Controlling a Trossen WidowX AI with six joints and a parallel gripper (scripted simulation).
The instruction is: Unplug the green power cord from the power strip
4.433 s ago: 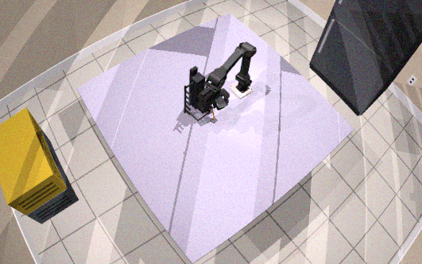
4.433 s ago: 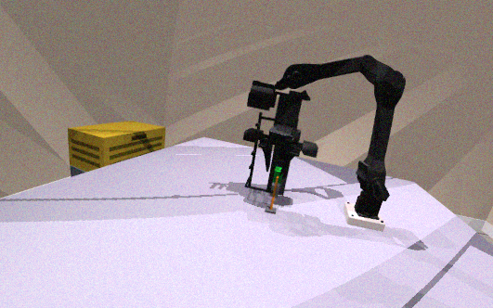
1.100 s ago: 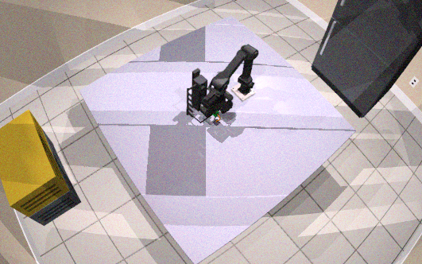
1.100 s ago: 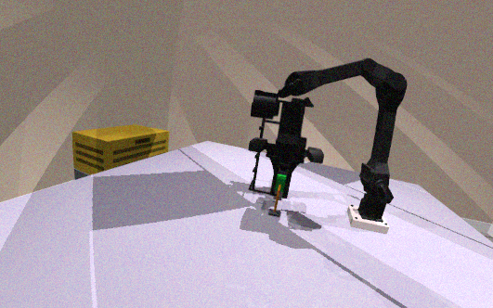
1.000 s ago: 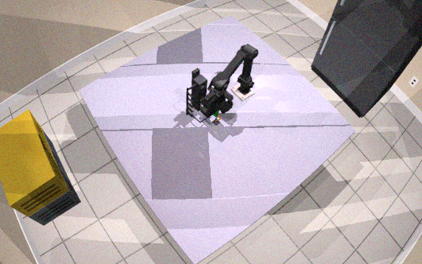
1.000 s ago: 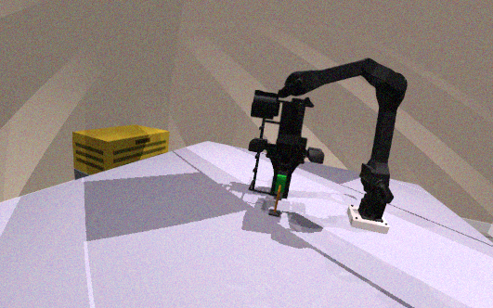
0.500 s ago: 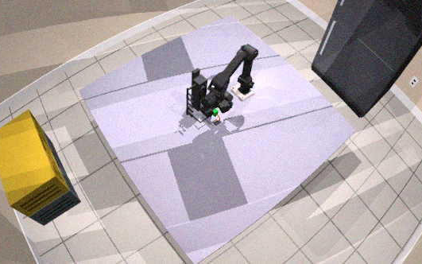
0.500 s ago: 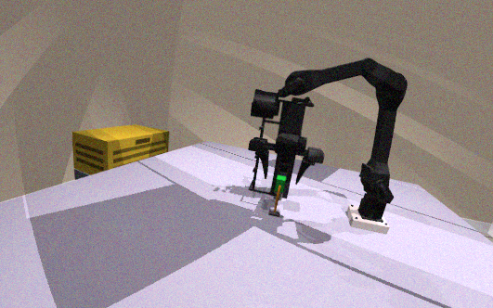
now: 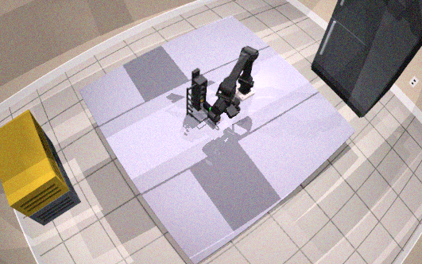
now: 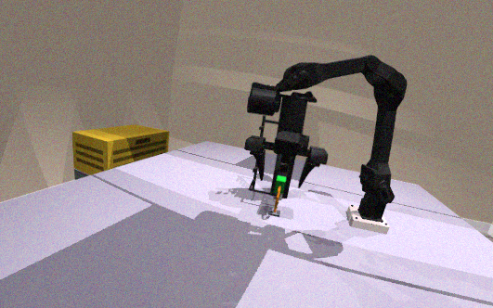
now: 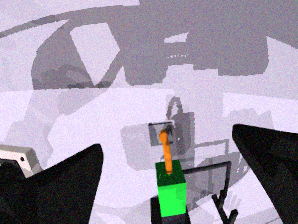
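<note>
My gripper (image 9: 223, 114) (image 10: 281, 183) (image 11: 170, 141) is wide open and points down. The green plug (image 10: 280, 180) (image 11: 172, 198) shows between and beyond its fingers, with a wide gap on each side; neither finger touches it in the wrist view. The orange cord (image 10: 277, 199) (image 11: 167, 155) runs from the plug down to a small dark block (image 11: 155, 136) on the table. A dark upright body (image 9: 199, 93), seemingly the power strip, stands behind the plug. The plug's far end is hidden against dark parts, so I cannot tell whether it is seated.
A thin black wire rack (image 9: 188, 102) (image 11: 229, 182) stands beside the plug. The arm's white base (image 9: 246, 95) (image 10: 369, 224) (image 11: 19, 155) is to one side. A yellow cabinet (image 9: 28, 159) (image 10: 121, 146) and a black fridge (image 9: 373, 52) stand beyond the table.
</note>
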